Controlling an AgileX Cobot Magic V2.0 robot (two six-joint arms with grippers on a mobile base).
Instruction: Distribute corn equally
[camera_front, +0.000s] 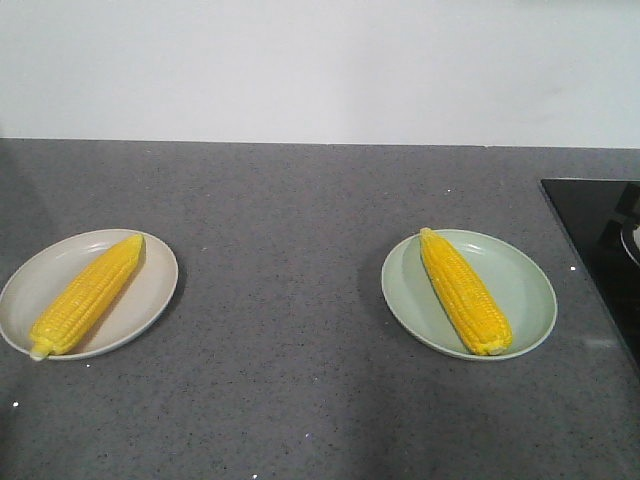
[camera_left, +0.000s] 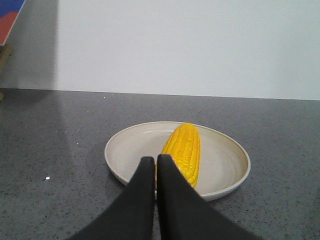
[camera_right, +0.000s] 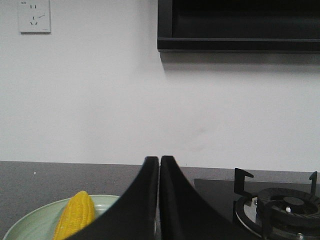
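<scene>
A grey speckled countertop (camera_front: 300, 250) is backed by a plain white wall (camera_front: 320, 70). At its right edge a black glass hob (camera_front: 600, 240) is set in — a gas burner (camera_right: 285, 205) with a black pan support is seen on it. A white socket (camera_right: 34, 16) is mounted on the wall, and a black range hood (camera_right: 240, 25) is fixed above the hob.

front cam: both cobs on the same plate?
No, one cob lies on the beige plate at left, the other cob on the green plate at right.
</scene>
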